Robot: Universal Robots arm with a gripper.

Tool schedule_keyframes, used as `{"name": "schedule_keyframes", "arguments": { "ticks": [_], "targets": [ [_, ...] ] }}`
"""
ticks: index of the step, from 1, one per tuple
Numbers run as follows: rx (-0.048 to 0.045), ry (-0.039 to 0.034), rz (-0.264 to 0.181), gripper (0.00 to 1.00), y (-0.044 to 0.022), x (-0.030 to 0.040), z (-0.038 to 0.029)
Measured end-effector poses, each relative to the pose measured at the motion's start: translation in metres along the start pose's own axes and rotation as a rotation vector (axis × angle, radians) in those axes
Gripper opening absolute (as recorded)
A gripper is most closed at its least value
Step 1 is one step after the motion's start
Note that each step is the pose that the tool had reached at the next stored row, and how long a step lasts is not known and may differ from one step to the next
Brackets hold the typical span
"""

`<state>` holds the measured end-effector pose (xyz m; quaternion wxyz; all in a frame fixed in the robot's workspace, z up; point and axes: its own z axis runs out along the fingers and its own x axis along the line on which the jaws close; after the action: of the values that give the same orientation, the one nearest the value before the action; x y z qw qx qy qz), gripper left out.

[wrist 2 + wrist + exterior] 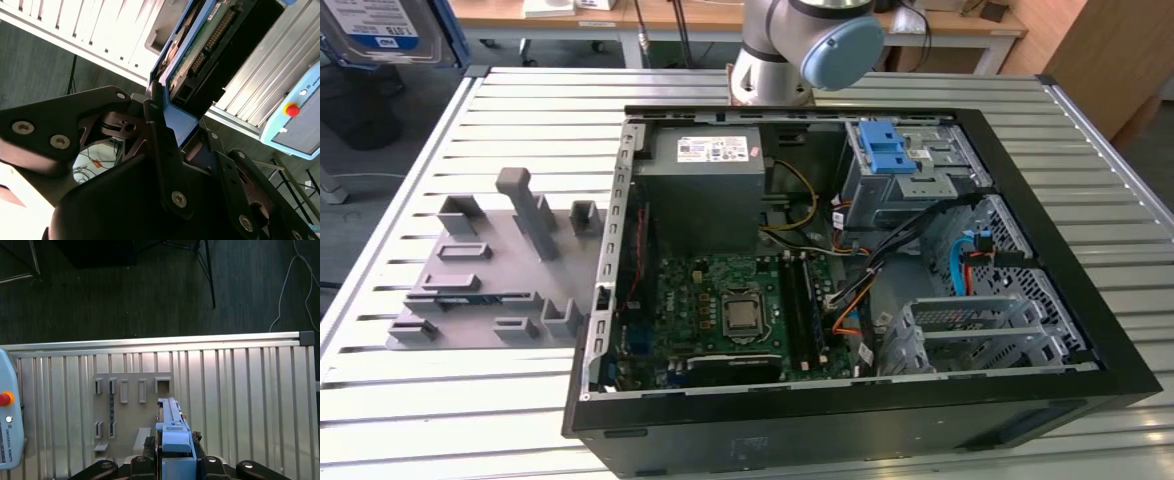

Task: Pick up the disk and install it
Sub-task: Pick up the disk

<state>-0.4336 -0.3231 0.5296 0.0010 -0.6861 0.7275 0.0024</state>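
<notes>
The disk [387, 30] hangs high over the table's far corner at the exterior view's left, its blue carrier frame and white-and-blue label showing. In the second wrist view my gripper [175, 120] is shut on the disk [200, 45], black fingers [160, 130] clamping the blue frame, with the green circuit-board side in sight. In the first wrist view the disk [172, 432] stands edge-on between the gripper [172, 452] fingers, held in the air above the grey rack [132, 405].
The open computer case [854, 430] lies on the slatted table, with a blue-latched drive bay [887, 150] at the back and a metal cage [974, 330] at the front right. The grey rack [480, 270] sits left of it. A pendant [10, 425] lies on the table.
</notes>
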Motion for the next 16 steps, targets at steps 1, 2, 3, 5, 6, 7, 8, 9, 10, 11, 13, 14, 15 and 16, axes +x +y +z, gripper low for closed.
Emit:
{"name": "schedule_keyframes", "arguments": {
  "ticks": [1,2,3,5,6,7,8,9,10,11,13,14,15,16],
  "targets": [
    [0.0000,0.0000,0.000,0.36,-0.0013,-0.0001,0.0000],
    [0.0000,0.0000,0.000,0.36,-0.0024,-0.0002,0.0000],
    [-0.0001,0.0000,0.000,0.36,-0.0036,-0.0002,0.0000],
    [-0.0002,0.0000,0.000,0.36,-0.0061,-0.0004,-0.0001],
    [0.0000,0.0000,0.000,0.36,-0.0073,-0.0004,0.0000],
    [-0.0001,0.0000,0.000,0.36,-0.0085,-0.0005,0.0000],
    [0.0000,-0.0001,0.000,0.36,-0.0097,-0.0006,0.0000],
    [0.0000,-0.0002,0.000,0.36,-0.0109,-0.0007,0.0000],
    [-0.0001,-0.0002,0.000,0.36,-0.0118,-0.0007,-0.0001],
    [-0.0001,-0.0002,0.000,0.36,-0.0128,-0.0006,-0.0001],
    [-0.0001,-0.0002,0.000,0.36,-0.0134,0.0006,0.0000],
    [-0.0002,-0.0002,0.000,0.36,-0.0137,0.0017,-0.0001],
    [-0.0002,-0.0002,0.000,0.36,-0.0139,0.0031,-0.0001],
    [-0.0001,-0.0002,0.000,0.36,-0.0141,0.0046,-0.0001]
  ]
}}
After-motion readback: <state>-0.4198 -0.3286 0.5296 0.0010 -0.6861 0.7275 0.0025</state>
